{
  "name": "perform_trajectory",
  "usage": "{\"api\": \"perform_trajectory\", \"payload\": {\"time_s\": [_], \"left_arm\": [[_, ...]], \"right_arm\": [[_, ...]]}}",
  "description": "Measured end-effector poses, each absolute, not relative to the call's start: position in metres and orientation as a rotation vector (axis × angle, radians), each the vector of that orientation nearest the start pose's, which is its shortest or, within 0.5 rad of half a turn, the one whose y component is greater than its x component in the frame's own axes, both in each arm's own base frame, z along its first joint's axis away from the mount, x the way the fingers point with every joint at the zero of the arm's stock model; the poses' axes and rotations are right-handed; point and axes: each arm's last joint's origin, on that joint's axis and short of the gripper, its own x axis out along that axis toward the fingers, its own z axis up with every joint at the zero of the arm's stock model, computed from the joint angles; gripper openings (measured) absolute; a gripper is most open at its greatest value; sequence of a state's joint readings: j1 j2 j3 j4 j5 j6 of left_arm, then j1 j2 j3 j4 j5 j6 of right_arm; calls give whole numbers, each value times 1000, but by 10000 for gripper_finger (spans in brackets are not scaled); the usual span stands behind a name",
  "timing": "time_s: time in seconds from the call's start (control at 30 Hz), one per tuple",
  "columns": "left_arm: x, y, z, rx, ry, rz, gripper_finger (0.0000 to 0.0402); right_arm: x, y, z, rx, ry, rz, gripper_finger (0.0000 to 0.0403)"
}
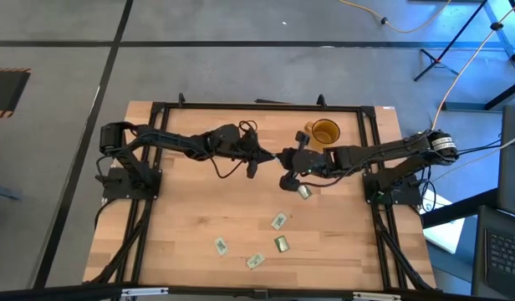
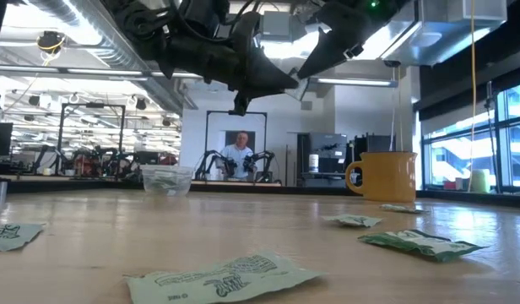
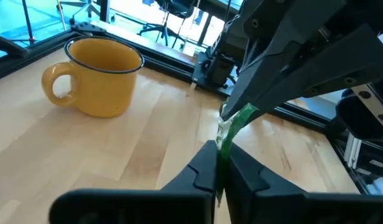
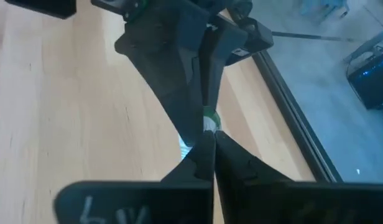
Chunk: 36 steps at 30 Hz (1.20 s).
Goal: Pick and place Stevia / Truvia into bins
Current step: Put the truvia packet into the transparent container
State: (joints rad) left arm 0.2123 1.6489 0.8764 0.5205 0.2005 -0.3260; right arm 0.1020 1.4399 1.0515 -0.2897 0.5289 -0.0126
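Beside the mug, left gripper and right gripper both pinch one sachet: light, limp paper, best gripped by its edge.

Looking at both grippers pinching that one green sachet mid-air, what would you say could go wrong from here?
1. The left gripper and right gripper are both shut on the same sachet; if they pull apart, the paper may tear.
2. If both let go, it would likely drop onto the table, since the yellow mug stands off to one side.
3. The fingertips nearly meet, so they may collide.
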Motion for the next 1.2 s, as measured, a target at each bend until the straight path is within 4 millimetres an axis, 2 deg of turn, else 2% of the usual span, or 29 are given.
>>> {"api": "perform_trajectory", "payload": {"time_s": [0.1, 0.3, 0.4, 0.5, 0.8, 0.9, 0.97, 1.2], "left_arm": [[344, 69, 215, -374, 244, 53, 7], [337, 76, 213, -388, 314, 86, 7], [325, 81, 217, -381, 402, 118, 6], [307, 86, 222, -379, 513, 196, 6], [246, 100, 229, -258, 838, 726, 7], [237, 104, 226, -198, 916, 776, 7], [239, 107, 222, -179, 946, 770, 7], [238, 115, 194, -152, 1140, 836, 8]], "right_arm": [[306, 17, 269, -223, 663, -408, 28], [293, 15, 270, -186, 733, -429, 134], [282, 14, 269, -139, 796, -460, 179], [268, 13, 262, -85, 875, -504, 205], [236, 9, 225, 18, 903, -571, 215], [234, 9, 215, 29, 886, -572, 216], [234, 9, 211, 34, 871, -569, 216], [234, 9, 209, 47, 846, -567, 216]]}}
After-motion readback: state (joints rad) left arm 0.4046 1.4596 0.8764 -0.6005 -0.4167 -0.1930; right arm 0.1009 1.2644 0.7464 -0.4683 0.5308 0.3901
